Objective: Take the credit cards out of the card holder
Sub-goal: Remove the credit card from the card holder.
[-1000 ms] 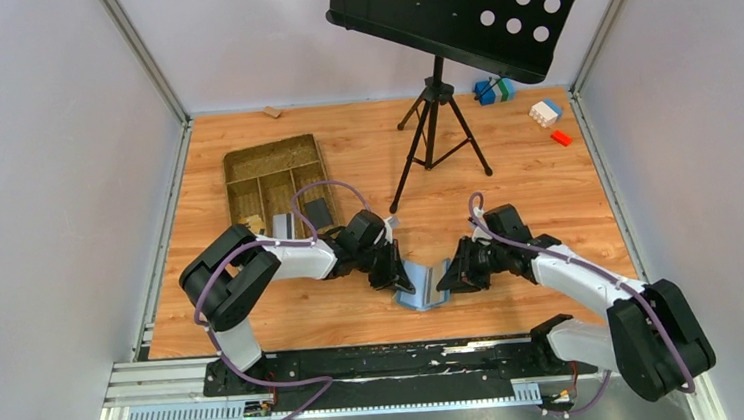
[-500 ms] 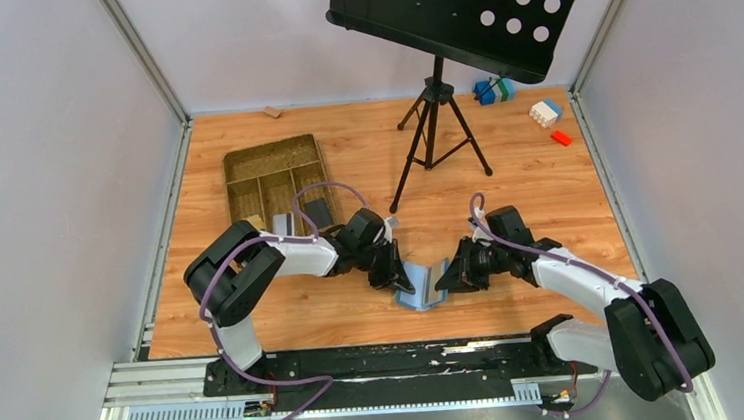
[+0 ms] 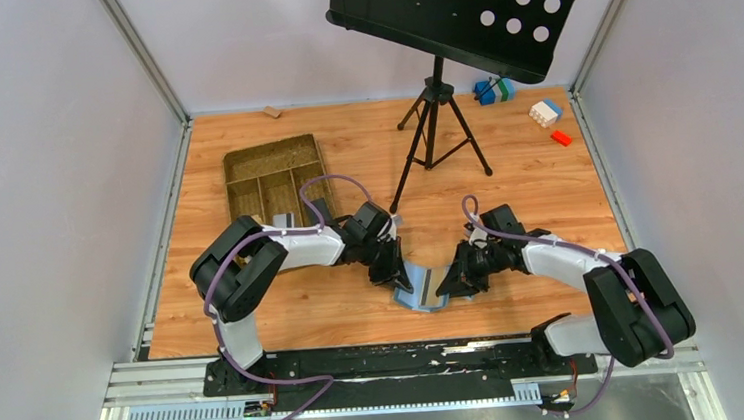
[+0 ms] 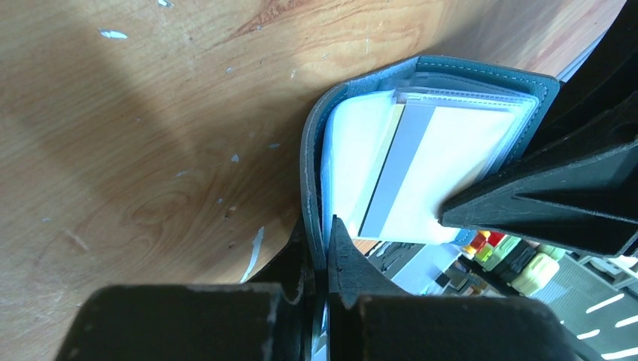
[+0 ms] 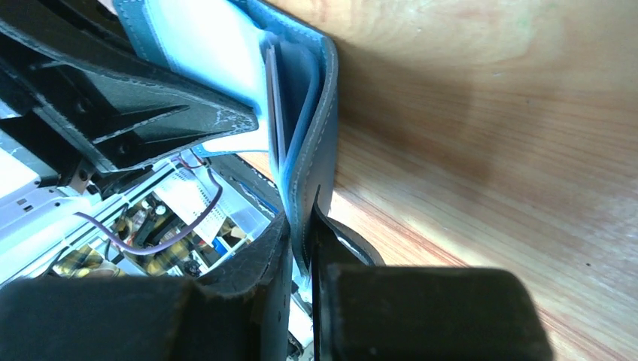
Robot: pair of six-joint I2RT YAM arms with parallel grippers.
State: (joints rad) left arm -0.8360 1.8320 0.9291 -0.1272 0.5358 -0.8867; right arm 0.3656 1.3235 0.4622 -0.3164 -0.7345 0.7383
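Observation:
The card holder (image 3: 422, 290), a blue fold-over wallet, stands open in a V near the table's front edge between both arms. My left gripper (image 3: 396, 278) is shut on its left flap (image 4: 310, 173); my right gripper (image 3: 447, 284) is shut on its right flap (image 5: 322, 128). In the left wrist view a pale credit card with a grey band (image 4: 421, 169) sits in a clear sleeve inside the holder, and the right gripper's black fingers (image 4: 557, 203) reach in beside it. In the right wrist view, light blue pockets (image 5: 290, 90) show edge-on. A grey card (image 3: 284, 220) lies at the tray's near end.
A brown compartmented tray (image 3: 244, 170) lies behind the left arm. The music stand's tripod (image 3: 432, 125) stands mid-table, its black desk overhead. Toy bricks (image 3: 545, 112) and a red one (image 3: 561, 138) lie at the back right, and a small wooden block (image 3: 271, 112) by the back wall.
The right gripper's jaws have closed down onto the holder's right flap. Both arms have shifted their elbows slightly. The holder stays in the same spot.

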